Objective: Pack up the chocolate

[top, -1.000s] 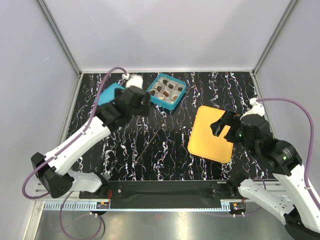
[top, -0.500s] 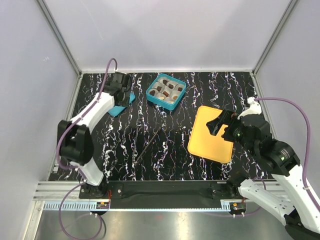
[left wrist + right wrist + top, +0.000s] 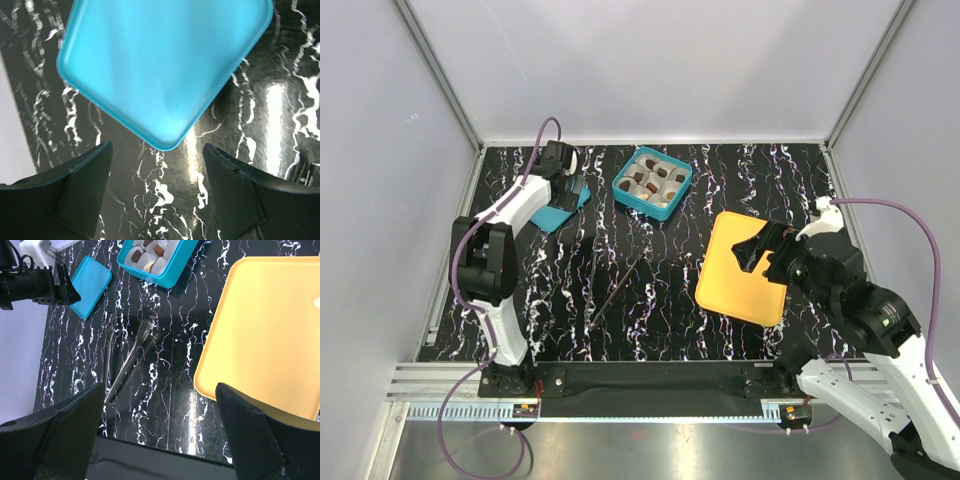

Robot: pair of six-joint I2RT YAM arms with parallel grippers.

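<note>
Well, at the far left corner of the black marbled table [image 3: 670, 320] we see a flat turquoise lid [image 3: 165, 65], lying smooth side up. Our left gripper [image 3: 156, 147] hangs just above its near corner, the jaws spread apart with nothing between them.

Further right along the far edge stands an open turquoise box [image 3: 177, 267], lined with pale paper cups [image 3: 150, 262]. The chocolate [image 3: 651, 186] sits in those cups: small bite-size pieces, mostly dark brown and blocky or roundish, one to a cup. A couple of the cups look pale from above, and we cannot tell what they hold.

Metal tongs [image 3: 617, 292] lie in the middle of the table, well apart from the box.

Toward the right edge lies a yellow tray [image 3: 735, 270], turned at an angle. Our right gripper [image 3: 160, 387] hovers over its right side, jaws wide apart and grasping nothing.
</note>
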